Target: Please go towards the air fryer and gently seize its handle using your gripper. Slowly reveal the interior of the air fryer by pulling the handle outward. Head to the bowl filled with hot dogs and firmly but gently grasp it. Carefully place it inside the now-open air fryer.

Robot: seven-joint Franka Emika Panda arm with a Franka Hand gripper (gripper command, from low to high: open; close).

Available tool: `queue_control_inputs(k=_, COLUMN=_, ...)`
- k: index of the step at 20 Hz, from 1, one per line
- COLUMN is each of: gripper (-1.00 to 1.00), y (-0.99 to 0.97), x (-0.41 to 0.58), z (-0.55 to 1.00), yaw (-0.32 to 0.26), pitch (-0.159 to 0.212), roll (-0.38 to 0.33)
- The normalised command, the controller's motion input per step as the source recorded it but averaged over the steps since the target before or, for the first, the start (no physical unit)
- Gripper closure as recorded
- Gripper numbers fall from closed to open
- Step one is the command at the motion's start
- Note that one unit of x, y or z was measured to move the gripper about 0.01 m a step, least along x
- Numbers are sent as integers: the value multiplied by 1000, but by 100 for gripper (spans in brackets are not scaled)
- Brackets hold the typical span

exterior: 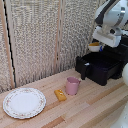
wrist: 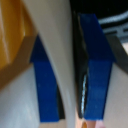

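Drawer of air fryer (exterior: 102, 67) pulled out, open toward exterior view's left; handle (exterior: 83, 71) at its front. End effector (exterior: 96, 48) clenched on rim of bowl (exterior: 94, 47), which hangs just above drawer's rear edge, hot dogs (exterior: 94, 44) visible inside. Wrist view: blue fingers (wrist: 97, 70) pinch pale bowl wall. Drawer cavity lies directly below and slightly toward exterior view's right of bowl. Next move, by my judgement: short straight descent. 1 arm only. Cup (exterior: 72, 85), plate (exterior: 24, 102), orange block (exterior: 60, 95) rest on surface (exterior: 90, 107).
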Motion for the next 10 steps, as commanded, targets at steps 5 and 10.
queue_control_inputs(k=5, gripper=100, y=-427, x=410, z=-193, yaw=49, pitch=89, roll=34)
queue_control_inputs(k=10, gripper=100, y=-514, x=204, z=-167, yaw=27, pitch=40, roll=16)
